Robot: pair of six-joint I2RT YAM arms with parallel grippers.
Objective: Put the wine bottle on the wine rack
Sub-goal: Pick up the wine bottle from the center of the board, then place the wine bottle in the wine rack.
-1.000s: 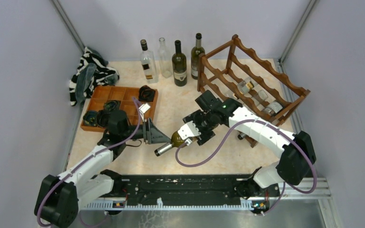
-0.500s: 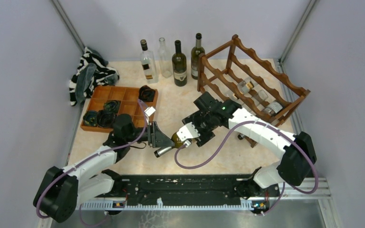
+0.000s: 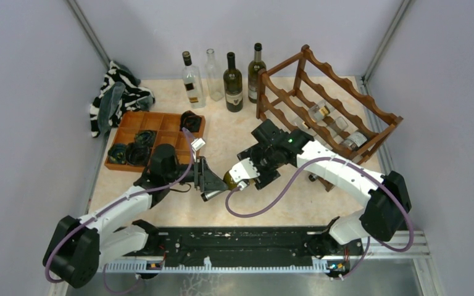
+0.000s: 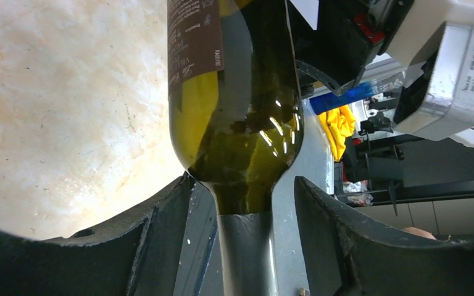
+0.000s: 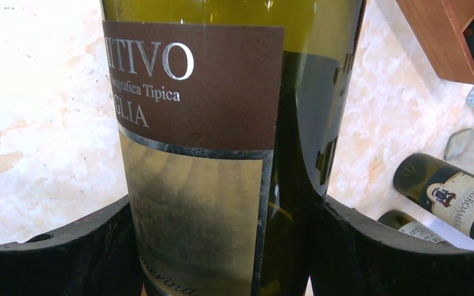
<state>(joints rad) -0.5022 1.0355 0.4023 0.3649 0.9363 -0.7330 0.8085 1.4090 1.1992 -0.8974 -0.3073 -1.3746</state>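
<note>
The wine bottle [image 5: 210,123], olive-green glass with a brown and gold label, lies tilted between the two arms near the middle of the tabletop [image 3: 222,132]; its neck points toward the left arm; we cannot tell whether it touches the surface. The right fingers [image 5: 68,246] press against both sides of its labelled body, gripping it. The left fingers [image 4: 129,246] stand spread on either side of the neck, just under the shoulder; one sits close against the glass, while a gap shows at the other.

The wine rack [image 3: 260,92], dark reddish-brown with wavy rails, stands just beyond the right arm at the back right; the held bottle is near it but not on it. We see several bottles [image 3: 357,139] already lying in its tiers. Four upright bottles [image 3: 232,83] line the back edge beside the rack. On the left sits an orange-brown compartment tray [image 3: 160,120] holding dark items, with a black-and-white striped cloth [image 3: 114,92] behind it.
</note>
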